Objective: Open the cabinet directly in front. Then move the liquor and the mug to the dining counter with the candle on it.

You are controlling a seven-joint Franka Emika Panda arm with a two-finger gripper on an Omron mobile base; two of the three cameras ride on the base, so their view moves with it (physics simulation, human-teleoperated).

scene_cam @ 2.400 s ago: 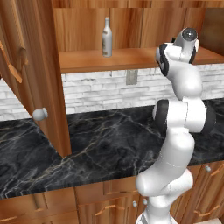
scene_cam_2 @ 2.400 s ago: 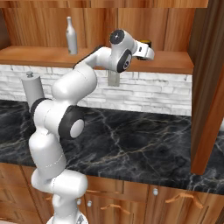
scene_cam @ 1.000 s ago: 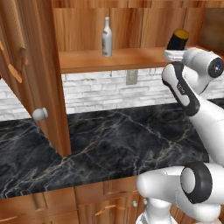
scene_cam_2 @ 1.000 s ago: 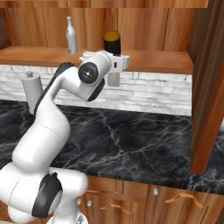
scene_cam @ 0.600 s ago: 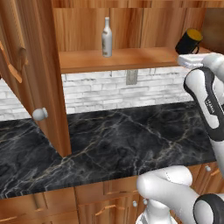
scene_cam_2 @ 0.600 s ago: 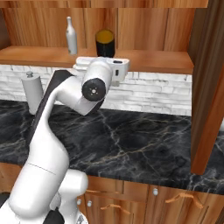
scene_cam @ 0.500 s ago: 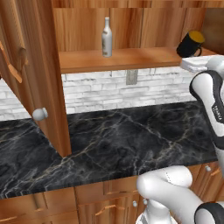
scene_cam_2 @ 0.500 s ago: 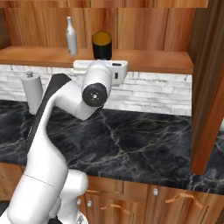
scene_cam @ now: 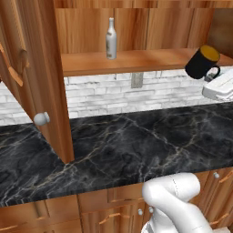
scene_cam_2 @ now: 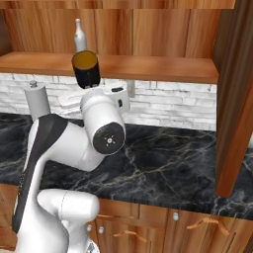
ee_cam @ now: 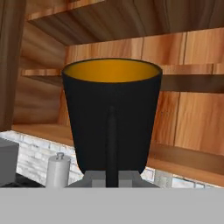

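Observation:
The cabinet [scene_cam: 136, 27] stands open, its left door [scene_cam: 32, 68] swung out toward me. The liquor [scene_cam: 110, 38], a slim whitish bottle, stands upright on the wooden shelf [scene_cam: 136, 61]; in the right base view the liquor [scene_cam_2: 79, 33] shows behind the mug. My gripper [scene_cam: 212, 75] is shut on the handle of the black mug [scene_cam: 203, 62], which hangs tilted in the air in front of the shelf's right end. In the hand view the mug [ee_cam: 111, 109] stands close, its yellow inside up and its handle clamped in the gripper [ee_cam: 112, 180]. The dining counter and candle are out of view.
A black marble counter [scene_cam: 136, 141] with a white brick backsplash runs under the cabinet. A grey paper-towel cylinder [scene_cam_2: 36, 100] stands at its left. The right cabinet door [scene_cam_2: 238, 99] juts out at the right. Wooden drawer fronts [scene_cam_2: 163, 222] lie below.
The arm has drawn the mug off the shelf, out of the cabinet toward the base and a little lower. The bottle and the doors have stayed put.

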